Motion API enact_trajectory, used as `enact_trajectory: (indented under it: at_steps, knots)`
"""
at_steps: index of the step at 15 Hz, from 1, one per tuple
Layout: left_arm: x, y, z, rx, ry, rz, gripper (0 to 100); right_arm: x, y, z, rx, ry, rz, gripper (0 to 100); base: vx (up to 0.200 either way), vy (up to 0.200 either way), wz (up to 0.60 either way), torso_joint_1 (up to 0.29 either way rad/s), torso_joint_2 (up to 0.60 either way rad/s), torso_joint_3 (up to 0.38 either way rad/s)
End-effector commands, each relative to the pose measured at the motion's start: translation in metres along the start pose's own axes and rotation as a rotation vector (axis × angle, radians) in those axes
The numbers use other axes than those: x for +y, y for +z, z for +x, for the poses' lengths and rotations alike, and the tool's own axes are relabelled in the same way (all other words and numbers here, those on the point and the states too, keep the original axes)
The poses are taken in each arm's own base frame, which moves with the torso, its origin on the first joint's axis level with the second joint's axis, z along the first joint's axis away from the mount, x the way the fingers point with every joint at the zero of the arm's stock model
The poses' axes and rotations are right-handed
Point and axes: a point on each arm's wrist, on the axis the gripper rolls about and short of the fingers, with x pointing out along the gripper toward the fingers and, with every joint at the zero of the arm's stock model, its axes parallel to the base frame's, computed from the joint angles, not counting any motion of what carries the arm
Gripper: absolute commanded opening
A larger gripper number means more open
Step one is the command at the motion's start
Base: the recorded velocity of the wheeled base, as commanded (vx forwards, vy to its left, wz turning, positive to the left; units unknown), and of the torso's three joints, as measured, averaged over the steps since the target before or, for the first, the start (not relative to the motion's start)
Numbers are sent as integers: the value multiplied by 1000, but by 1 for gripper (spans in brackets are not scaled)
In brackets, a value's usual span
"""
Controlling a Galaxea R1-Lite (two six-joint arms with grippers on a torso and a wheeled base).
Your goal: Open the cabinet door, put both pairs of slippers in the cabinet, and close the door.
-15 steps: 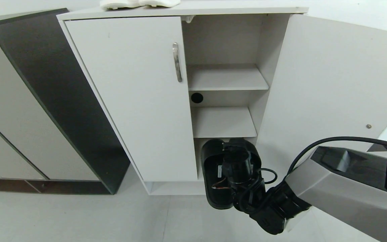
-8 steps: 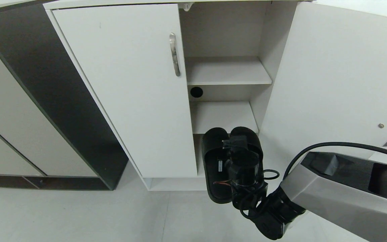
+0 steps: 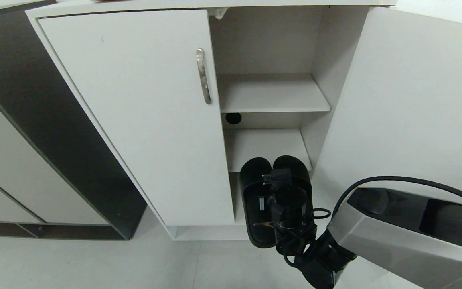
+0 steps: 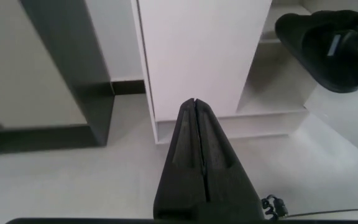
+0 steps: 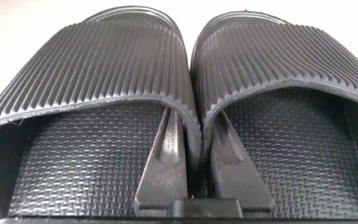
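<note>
A pair of black slippers [image 3: 261, 188] hangs in front of the cabinet's lowest opening, toes toward the inside. My right gripper [image 3: 280, 178] is shut on the pair, one finger inside each slipper [image 5: 129, 81], pinching the two inner side walls together; its fingers [image 5: 163, 155] show under the ribbed straps. The white cabinet [image 3: 134, 112] has its right door [image 3: 407, 100] swung open and its left door with a metal handle [image 3: 202, 76] closed. My left gripper [image 4: 194, 109] is shut with nothing in it, low above the floor in front of the closed door. The black slippers [image 4: 331, 43] show there too.
Two bare shelves [image 3: 271, 94] sit above the lowest compartment, with a round hole [image 3: 233, 118] in the back panel. A dark-sided cabinet [image 3: 46, 120] stands to the left. Pale floor [image 3: 94, 261] lies open in front.
The camera has moved, shifting the whole picture. The right gripper and black slippers have gone slightly forward toward the lowest compartment.
</note>
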Motion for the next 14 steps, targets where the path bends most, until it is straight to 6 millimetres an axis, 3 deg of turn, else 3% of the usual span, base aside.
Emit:
enact_trajectory:
  at_steps: [1, 7, 10, 14]
  knots:
    - [0, 0, 0, 2, 1, 0, 0, 1, 1, 0, -1, 2, 1, 0, 200, 0, 0, 7, -2, 2]
    - [0, 0, 0, 2, 1, 0, 0, -1, 0, 1, 2, -1, 1, 0, 200, 0, 0, 5, 5, 0]
    - [0, 0, 0, 2, 1, -2, 0, -6, -3, 10, 3, -21, 4, 0, 0, 0, 0, 0, 0, 0]
    - [0, 0, 0, 2, 1, -2, 0, -6, -11, 36, 7, -58, 1, 0, 0, 0, 0, 0, 0, 0]
